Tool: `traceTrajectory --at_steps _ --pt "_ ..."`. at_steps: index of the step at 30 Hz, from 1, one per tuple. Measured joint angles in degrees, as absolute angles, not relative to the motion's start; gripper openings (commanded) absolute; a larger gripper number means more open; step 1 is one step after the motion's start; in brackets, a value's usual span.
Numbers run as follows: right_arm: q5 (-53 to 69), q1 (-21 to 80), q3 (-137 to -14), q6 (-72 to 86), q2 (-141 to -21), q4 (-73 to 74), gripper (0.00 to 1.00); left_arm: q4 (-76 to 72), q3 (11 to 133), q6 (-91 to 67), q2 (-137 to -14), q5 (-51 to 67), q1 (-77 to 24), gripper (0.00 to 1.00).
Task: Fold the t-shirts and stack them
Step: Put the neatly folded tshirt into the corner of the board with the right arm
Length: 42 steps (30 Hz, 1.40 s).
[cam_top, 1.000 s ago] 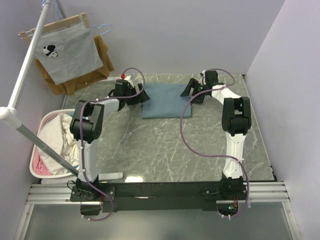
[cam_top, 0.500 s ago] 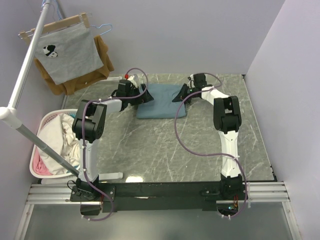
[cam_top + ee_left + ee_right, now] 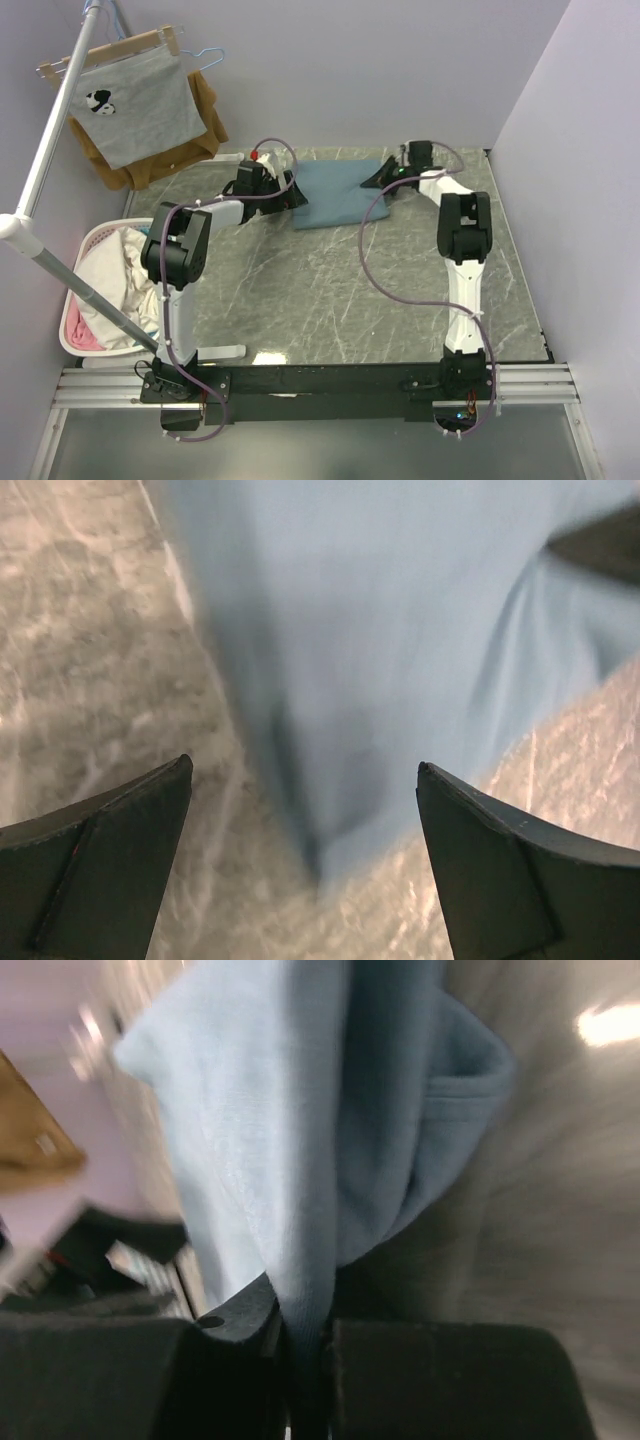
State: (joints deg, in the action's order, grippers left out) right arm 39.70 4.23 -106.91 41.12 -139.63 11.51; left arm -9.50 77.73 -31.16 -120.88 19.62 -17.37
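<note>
The left gripper is spread wide, straddling the left edge of the folded teal-blue t-shirt, which lies at the far middle of the marble worktop. The right gripper pinches a fold of its right edge.

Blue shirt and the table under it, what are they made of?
The blue shirt looks like soft cotton knit, matte and a bit fuzzy, with a stitched hem. The table looks like grey stone with white veins, maybe marble or just a printed sheet.

right hand pinching teal t-shirt fold
</note>
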Motion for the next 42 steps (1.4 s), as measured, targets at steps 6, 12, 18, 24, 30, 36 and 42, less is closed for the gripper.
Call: traceTrajectory --at_steps 6,12,18,24,30,36,42 --pt "35.2 -4.7 -114.0 43.9 -140.2 9.1 0.0 -7.6 77.6 -31.2 -118.0 19.7 -17.7 1.0" --pt "29.9 -13.4 -114.7 44.4 -140.2 7.1 0.0 -7.0 78.0 -31.1 -116.1 20.3 -17.7 0.99" --pt "25.0 -18.7 -111.7 42.0 -140.2 8.0 0.0 -6.2 78.1 -31.3 -116.1 21.7 -17.7 0.99" --pt "20.8 -19.3 -112.3 38.5 -140.1 10.9 0.0 -6.1 78.1 -31.4 -116.1 22.7 -17.8 0.99" --pt "12.9 -19.3 -112.9 33.4 -138.5 14.3 0.0 -6.1 78.1 -31.3 -116.1 22.5 -18.2 0.99" --pt "2.8 -19.0 -112.9 28.0 -135.1 16.9 0.58 -6.0 78.1 -31.3 -116.1 22.2 -18.7 0.99" --pt "-10.0 -17.0 -112.9 24.3 -131.7 18.4 1.0 -5.2 78.1 -31.2 -116.1 21.4 -19.4 0.99"
